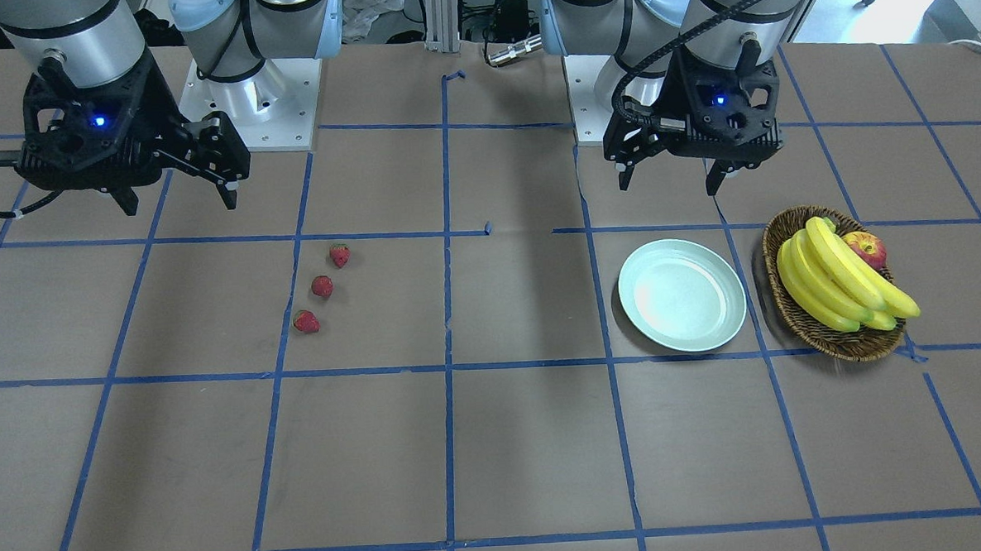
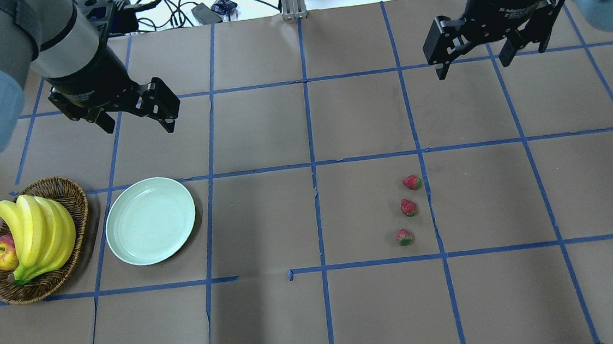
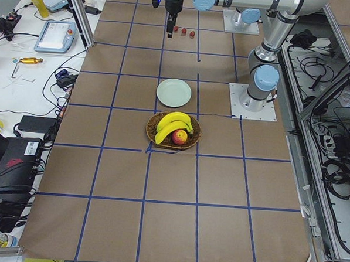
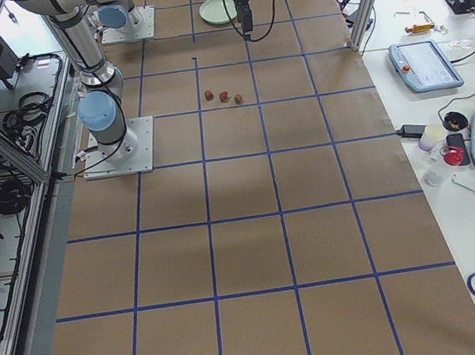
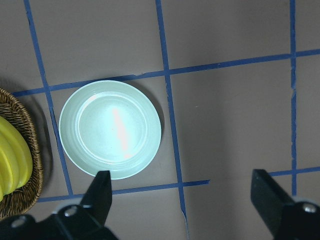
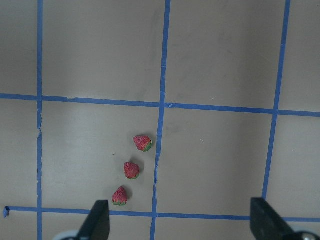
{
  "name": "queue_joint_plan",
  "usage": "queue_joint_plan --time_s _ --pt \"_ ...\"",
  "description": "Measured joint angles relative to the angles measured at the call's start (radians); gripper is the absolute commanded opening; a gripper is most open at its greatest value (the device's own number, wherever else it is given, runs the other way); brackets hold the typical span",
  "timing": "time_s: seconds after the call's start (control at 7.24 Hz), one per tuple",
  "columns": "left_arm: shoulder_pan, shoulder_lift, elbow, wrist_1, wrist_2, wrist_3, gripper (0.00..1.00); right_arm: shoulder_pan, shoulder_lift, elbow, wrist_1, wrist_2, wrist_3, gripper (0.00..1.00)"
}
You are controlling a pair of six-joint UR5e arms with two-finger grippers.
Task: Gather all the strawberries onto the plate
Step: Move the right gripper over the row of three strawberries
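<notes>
Three strawberries lie in a short row on the brown table: one (image 2: 412, 182), a second (image 2: 408, 206) and a third (image 2: 404, 236). They also show in the front view (image 1: 339, 255) (image 1: 321, 286) (image 1: 305, 322) and in the right wrist view (image 6: 143, 143). The pale green plate (image 2: 150, 220) (image 1: 682, 294) (image 5: 110, 128) is bare, left of centre. My left gripper (image 2: 134, 116) (image 1: 668, 181) hangs open above the table behind the plate. My right gripper (image 2: 474, 63) (image 1: 179, 200) hangs open, well above and beyond the strawberries.
A wicker basket (image 2: 71, 201) holding bananas (image 2: 37, 231) and an apple (image 2: 1, 255) stands just left of the plate. Blue tape lines grid the table. Cables and devices lie past the far edge.
</notes>
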Motion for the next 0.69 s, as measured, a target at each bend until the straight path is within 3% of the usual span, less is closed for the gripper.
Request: queue_joint_plan --time_s 0.69 --pt "0.001 -0.003 0.006 0.007 -0.062 -0.032 1.00 0.001 -0.001 0.002 0.000 0.002 0.000 1.00"
